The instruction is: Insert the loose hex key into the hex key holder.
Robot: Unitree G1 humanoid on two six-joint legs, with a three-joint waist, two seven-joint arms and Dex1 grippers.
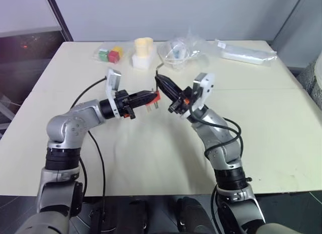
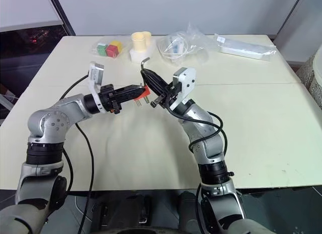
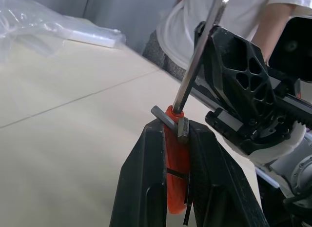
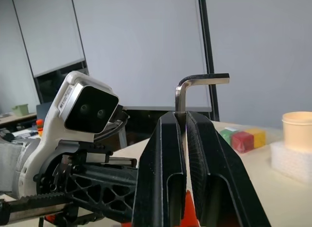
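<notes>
The broad cream-coloured worktop carries clutter well beyond both hands: crumpled clear plastic bags, a long flat clear packet, a pale yellow cup on a white foam block, and a small cluster of green, red and yellow cubes. Above the middle of the worktop the two arms meet, neither hand touching the surface. The left hand has its black fingers pressed together on the small orange-red plastic hex key holder, which sits between the fingertips with short grey keys jutting out below it. Just beside it the right hand, tilted upward, pinches the thin grey metal L-bent loose hex key between closed fingers, the bent end standing clear above the fingertips. From the left wrist the key's long shaft slants down and its tip rests at the top end of the holder, right at the left fingertips. A person in a white shirt stands beyond the worktop.
</notes>
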